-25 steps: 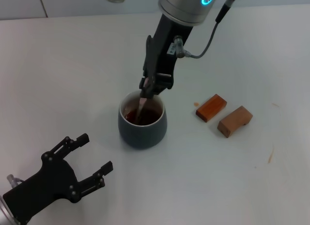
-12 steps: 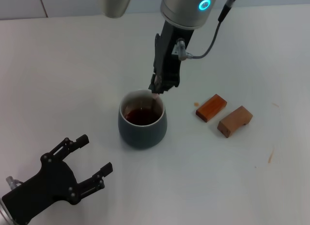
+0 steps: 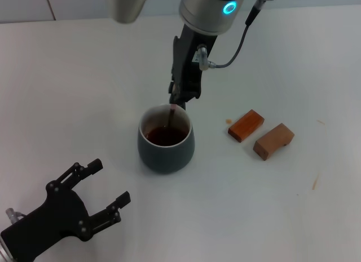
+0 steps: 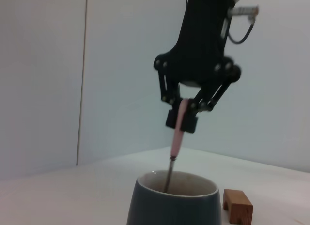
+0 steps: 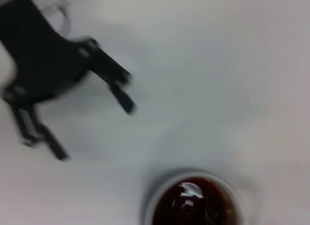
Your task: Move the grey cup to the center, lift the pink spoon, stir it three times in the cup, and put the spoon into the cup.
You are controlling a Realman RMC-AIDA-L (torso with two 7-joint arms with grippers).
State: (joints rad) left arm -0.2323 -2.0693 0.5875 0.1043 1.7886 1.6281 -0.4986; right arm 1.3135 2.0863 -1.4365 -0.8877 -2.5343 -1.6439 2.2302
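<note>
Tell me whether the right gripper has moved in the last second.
Yes. The right gripper, shut on the pink spoon, has risen and shifted toward the grey cup's far rim.

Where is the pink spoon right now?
In the head view, the pink spoon hangs upright from the right gripper, its lower end dipped in the grey cup at the far rim, left of two wooden blocks.

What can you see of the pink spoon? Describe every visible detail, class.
The pink spoon is slim, with a pale pink handle and a silver metal neck. It hangs nearly upright, the right claw shut on its handle's top. Its lower end dips into the dark brown liquid inside the grey cup, so its bowl is hidden.
</note>
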